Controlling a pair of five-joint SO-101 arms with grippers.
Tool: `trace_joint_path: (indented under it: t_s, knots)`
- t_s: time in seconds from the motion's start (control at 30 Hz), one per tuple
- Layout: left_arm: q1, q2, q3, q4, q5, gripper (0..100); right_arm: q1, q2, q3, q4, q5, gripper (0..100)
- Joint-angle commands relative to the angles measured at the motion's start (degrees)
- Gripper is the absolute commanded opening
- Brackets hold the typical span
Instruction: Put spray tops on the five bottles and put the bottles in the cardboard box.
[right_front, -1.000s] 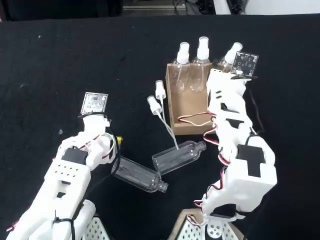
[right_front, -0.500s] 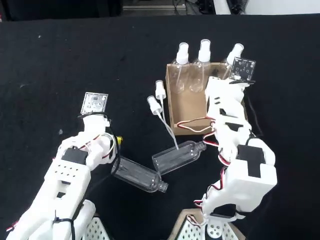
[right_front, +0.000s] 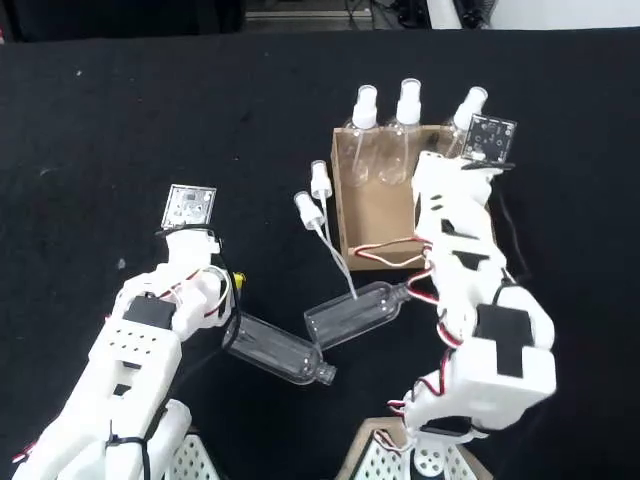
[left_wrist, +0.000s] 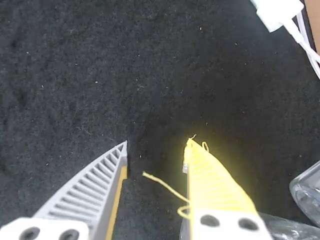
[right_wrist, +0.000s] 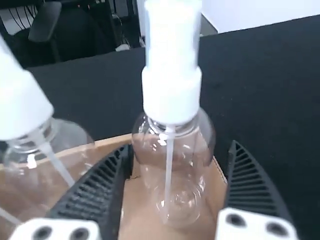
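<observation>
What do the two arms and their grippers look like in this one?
The left arm and right arm are blocky white plastic with black servo panels, thin red-and-white wires and a small square board at each wrist. The left gripper has ribbed triangular fingers, one grey, one yellow; the right gripper has black ones.

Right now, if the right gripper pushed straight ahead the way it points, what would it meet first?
The spray-topped bottle standing in the cardboard box, directly between the right gripper's open fingers; how near is unclear.
</observation>
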Motion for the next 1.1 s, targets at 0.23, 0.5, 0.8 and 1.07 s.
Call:
trace_joint_path:
  t_s: [0.23, 0.5, 0.8, 1.07]
  knots:
    - [-0.5, -1.1, -2.3, -0.2, -0.4, 18, 0.0, -8.1, 3.1, 0.4, 0.4, 25.8]
    - [-0.5, -1.1, -2.3, -0.2, -0.4, 18, 1.1, -21.0, 13.8, 0.4, 0.4, 25.8]
    - [-0.5, -1.1, -2.3, -0.2, -0.4, 18, 4.7, -34.7, 16.0, 16.6, 0.0, 2.0]
    - [-0.5, -1.1, -2.3, -0.2, -0.4, 18, 10.8, -33.7, 12.3, 21.7, -10.0, 1.0]
